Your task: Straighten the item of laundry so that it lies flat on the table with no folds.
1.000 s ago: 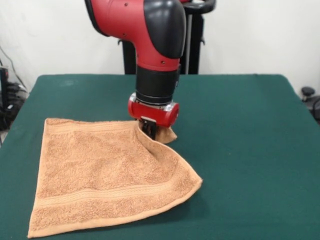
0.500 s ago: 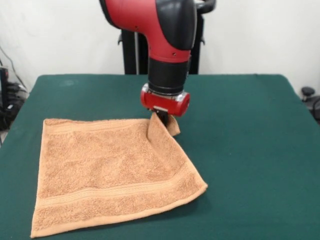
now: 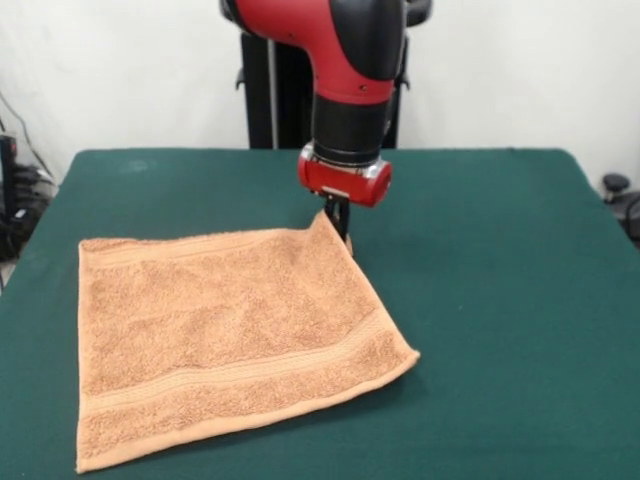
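The item of laundry [image 3: 225, 330], an orange-tan terry towel with woven band stripes, lies spread over the left half of the dark green table [image 3: 500, 260]. Its far right corner is lifted a little off the cloth and rises to my gripper [image 3: 338, 222]. The gripper hangs from the red and black arm and is shut on that corner. The rest of the towel lies nearly flat, and its near left corner reaches the bottom edge of the view.
The table's right half and far strip are bare green felt. A black stand rises behind the table's far edge. Cables and dark equipment sit off the left and right edges of the table.
The gripper has moved up, right and toward the far side with the towel's corner. The folded-under corner has been pulled out and the towel now lies much flatter.
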